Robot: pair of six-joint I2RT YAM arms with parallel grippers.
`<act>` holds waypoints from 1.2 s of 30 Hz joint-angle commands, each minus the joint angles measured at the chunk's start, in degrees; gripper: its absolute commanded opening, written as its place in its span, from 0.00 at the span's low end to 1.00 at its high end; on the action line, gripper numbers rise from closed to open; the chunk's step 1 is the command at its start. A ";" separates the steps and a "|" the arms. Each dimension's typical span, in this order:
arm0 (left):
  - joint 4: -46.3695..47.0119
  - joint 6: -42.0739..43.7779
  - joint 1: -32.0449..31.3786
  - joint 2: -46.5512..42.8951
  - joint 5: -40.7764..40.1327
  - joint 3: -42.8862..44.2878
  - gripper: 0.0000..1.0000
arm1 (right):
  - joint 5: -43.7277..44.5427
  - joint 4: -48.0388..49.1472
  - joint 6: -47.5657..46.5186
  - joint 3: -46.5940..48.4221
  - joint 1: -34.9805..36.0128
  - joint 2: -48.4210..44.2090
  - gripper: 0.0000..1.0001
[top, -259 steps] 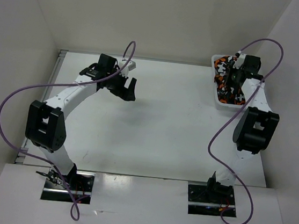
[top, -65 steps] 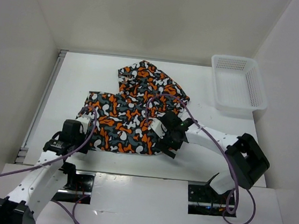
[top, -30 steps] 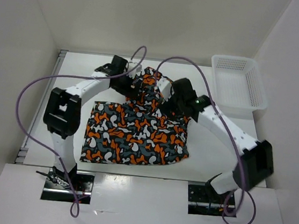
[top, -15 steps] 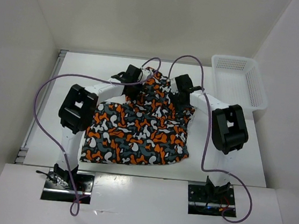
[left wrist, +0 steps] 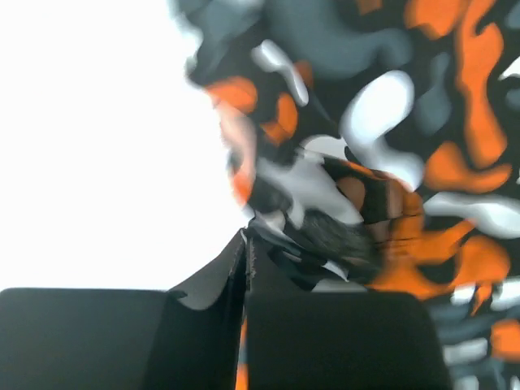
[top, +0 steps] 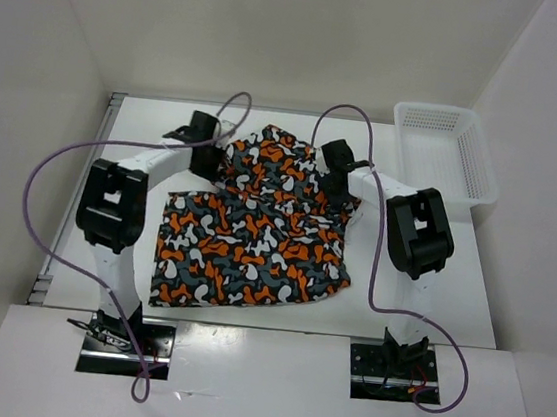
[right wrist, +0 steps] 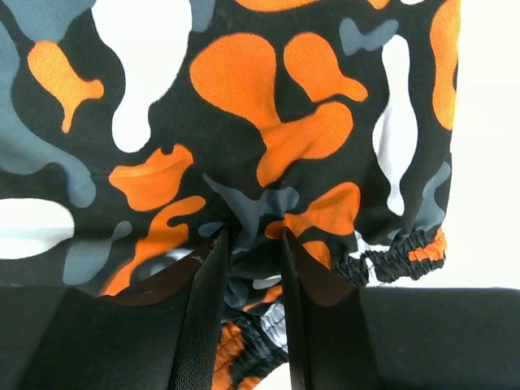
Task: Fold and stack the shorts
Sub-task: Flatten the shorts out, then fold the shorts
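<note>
Left claw was clamped tight on the shorts and right claw was part open over them, upper middle of the frame.

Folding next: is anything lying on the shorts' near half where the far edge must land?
Nothing visible. The left gripper pinches the shorts at the far edge and the right gripper is part open at them; the white mesh basket sits aside, far right.

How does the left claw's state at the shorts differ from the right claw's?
The left claw pinches a thin fold at the far left edge of the shorts, fingers nearly touching. The right claw holds nothing yet, at the cloth near the gathered elastic edge, fingers visibly apart. Only the left is shut on the shorts.
</note>
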 commanded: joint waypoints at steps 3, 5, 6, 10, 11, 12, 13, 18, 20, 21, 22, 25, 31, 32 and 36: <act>-11.49 0.23 10.22 -11.85 9.84 -3.77 0.14 | 1.56 2.14 -1.29 1.60 0.33 1.48 0.36; -13.79 0.23 11.82 -13.97 10.57 -8.59 0.20 | 1.56 2.14 -1.29 1.60 0.33 2.00 0.35; -13.79 0.23 12.35 -14.50 8.05 -10.44 0.20 | 1.56 2.14 -1.89 2.38 0.85 2.01 0.35; -16.93 0.23 14.81 -15.04 9.24 -14.06 0.30 | 0.42 0.91 -1.90 6.42 0.85 2.01 0.46; -17.82 0.23 14.82 -15.04 10.82 -13.54 0.40 | -0.89 0.91 -1.90 7.39 0.85 2.01 0.50; -19.31 0.23 14.82 -15.04 13.62 -11.53 0.57 | -1.42 0.13 -1.90 9.57 0.85 2.01 0.56; -19.32 0.23 14.82 -15.04 14.61 -10.29 0.61 | -1.43 -0.49 -1.90 10.64 0.85 1.05 0.58; -14.77 0.23 14.82 -11.45 15.76 0.25 0.74 | 0.59 -0.42 2.66 15.74 0.85 -3.70 0.79; -13.18 0.23 14.82 -6.72 12.96 5.59 0.76 | 0.60 -1.37 4.51 16.53 0.15 -3.71 0.83; -12.65 0.23 14.82 -4.77 11.99 7.19 0.76 | -0.01 -1.99 5.39 16.54 -0.63 -3.71 0.83; -12.64 0.23 14.82 -2.93 11.11 8.43 0.76 | 0.50 -1.99 5.39 16.54 -0.64 -3.71 0.85; -10.80 0.23 13.15 2.71 7.86 9.85 0.76 | 2.08 -1.99 5.39 13.56 -1.34 -0.99 0.87; -8.78 0.23 11.39 3.86 6.62 9.23 0.79 | 3.50 -0.94 6.45 12.32 -4.94 1.74 0.91; -8.78 0.23 11.39 3.86 6.62 9.23 0.79 | 2.97 -0.94 6.45 11.80 -5.73 2.35 0.91; -8.78 0.23 10.86 3.86 5.92 5.03 0.79 | 0.34 -1.46 5.66 9.78 -6.27 2.89 0.91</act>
